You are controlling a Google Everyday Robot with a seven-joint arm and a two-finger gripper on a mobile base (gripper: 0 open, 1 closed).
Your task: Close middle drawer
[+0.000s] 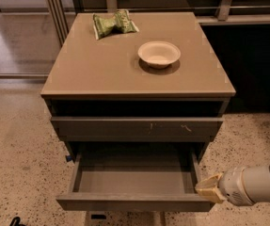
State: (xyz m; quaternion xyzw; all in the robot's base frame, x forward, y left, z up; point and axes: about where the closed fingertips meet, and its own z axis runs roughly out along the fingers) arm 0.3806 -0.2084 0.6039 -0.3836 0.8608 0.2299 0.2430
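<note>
The middle drawer [134, 202] is pulled far out of the grey-brown cabinet, its bare grey inside showing and its plain flat front facing me at the bottom of the view. Above it sits the like drawer with small white scratches [137, 127], nearly shut. My gripper [209, 188] reaches in from the lower right on a white arm. Its tan fingertips are at the right front corner of the open drawer, touching or very close to the front's right end.
On the cabinet top [97, 69] stand a cream bowl [159, 54] and a green snack bag [114, 23] at the back. Speckled floor lies on both sides. A metal rail and dark panels run behind the cabinet.
</note>
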